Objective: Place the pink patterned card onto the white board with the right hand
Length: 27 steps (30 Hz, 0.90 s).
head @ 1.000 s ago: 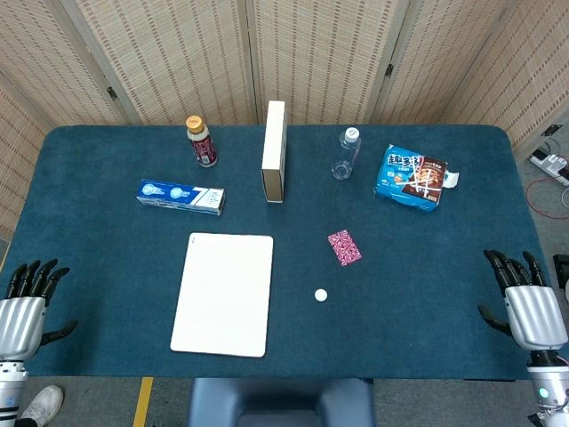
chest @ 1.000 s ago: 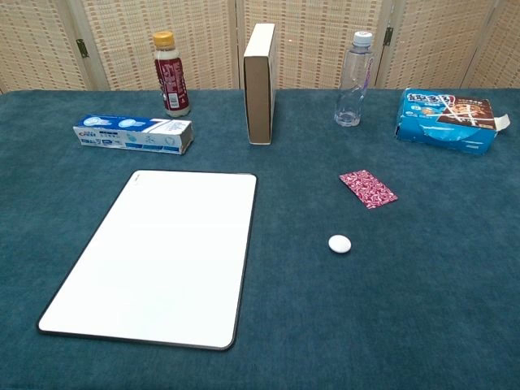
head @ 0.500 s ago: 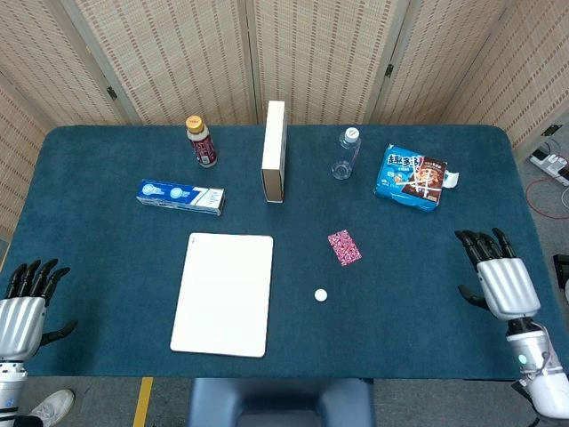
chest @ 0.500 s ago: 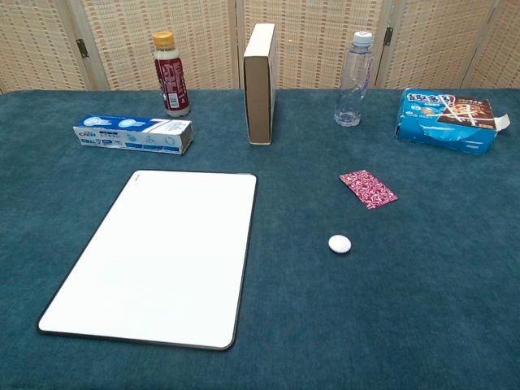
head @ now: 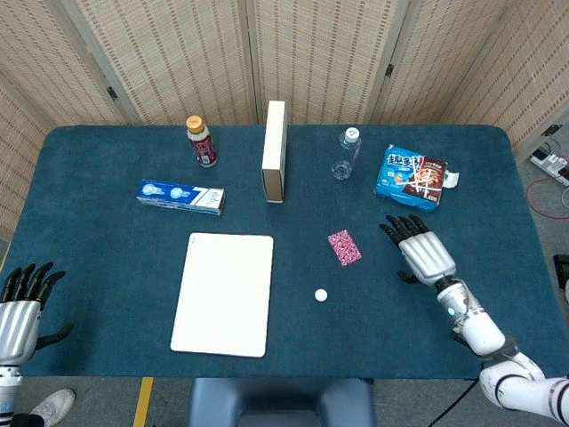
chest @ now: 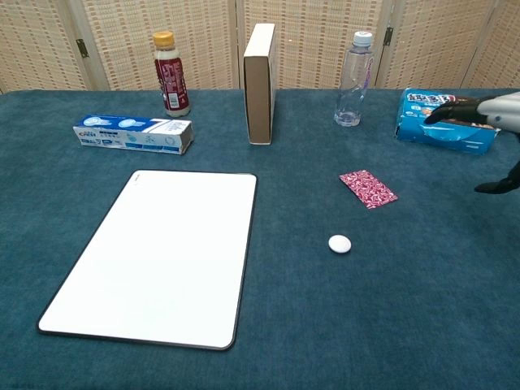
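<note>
The pink patterned card (head: 344, 247) (chest: 368, 188) lies flat on the blue cloth, right of the white board (head: 224, 294) (chest: 158, 254). My right hand (head: 421, 250) (chest: 486, 122) hovers open a little to the right of the card, fingers spread, holding nothing and not touching the card. In the chest view only its fingers and part of its palm show at the right edge. My left hand (head: 20, 307) rests open at the table's front left corner, far from the board.
A small white pebble (head: 320, 294) (chest: 340, 243) lies below the card. At the back stand a red-labelled bottle (head: 202, 141), an upright box (head: 275, 151), a clear water bottle (head: 346, 153) and a blue snack packet (head: 411, 177). A toothpaste box (head: 180, 197) lies above the board.
My right hand has moved in from the table's right edge leftward and toward the back, ending close beside the card. The left hand has slipped slightly lower. The card and board stay put.
</note>
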Each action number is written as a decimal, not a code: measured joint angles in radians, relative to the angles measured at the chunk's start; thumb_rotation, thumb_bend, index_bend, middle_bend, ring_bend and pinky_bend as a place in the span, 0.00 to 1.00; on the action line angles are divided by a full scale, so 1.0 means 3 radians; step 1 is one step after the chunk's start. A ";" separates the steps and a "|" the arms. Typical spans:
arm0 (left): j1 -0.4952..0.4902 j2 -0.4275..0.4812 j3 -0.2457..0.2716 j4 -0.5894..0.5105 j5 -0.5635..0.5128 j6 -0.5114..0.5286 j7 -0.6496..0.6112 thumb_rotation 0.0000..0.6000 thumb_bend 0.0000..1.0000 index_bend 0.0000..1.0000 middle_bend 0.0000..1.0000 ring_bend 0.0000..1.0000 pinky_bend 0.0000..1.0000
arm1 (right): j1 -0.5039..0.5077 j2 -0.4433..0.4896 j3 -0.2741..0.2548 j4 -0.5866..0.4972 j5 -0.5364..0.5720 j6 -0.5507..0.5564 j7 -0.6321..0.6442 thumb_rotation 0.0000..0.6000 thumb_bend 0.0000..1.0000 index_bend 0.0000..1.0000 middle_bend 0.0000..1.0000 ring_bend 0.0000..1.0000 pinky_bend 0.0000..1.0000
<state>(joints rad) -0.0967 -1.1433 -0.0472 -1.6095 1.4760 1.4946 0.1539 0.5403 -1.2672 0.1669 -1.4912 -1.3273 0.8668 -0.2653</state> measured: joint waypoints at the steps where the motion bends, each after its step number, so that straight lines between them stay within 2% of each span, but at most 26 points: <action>1: 0.0005 0.0001 0.0000 -0.0003 -0.0001 0.0006 -0.0005 1.00 0.18 0.21 0.12 0.06 0.00 | 0.0060 -0.0055 0.0005 0.0055 0.0028 -0.0060 -0.0022 1.00 0.27 0.11 0.04 0.01 0.00; 11: 0.0011 -0.0005 0.0008 0.0018 -0.0009 -0.0012 -0.0024 1.00 0.18 0.21 0.12 0.06 0.00 | 0.0541 -0.0506 0.0050 0.0462 0.0477 -0.0526 -0.0294 1.00 0.27 0.14 0.04 0.02 0.00; 27: 0.0022 -0.0029 0.0017 0.0092 -0.0042 -0.0048 -0.0060 1.00 0.18 0.21 0.12 0.06 0.00 | 0.0938 -0.0765 -0.0077 0.0751 0.1163 -0.0788 -0.0696 1.00 0.27 0.14 0.04 0.03 0.00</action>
<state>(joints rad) -0.0900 -1.1520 -0.0420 -1.5819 1.4634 1.4802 0.1360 0.8217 -1.4968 0.1439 -1.2658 -0.9784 0.6304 -0.4740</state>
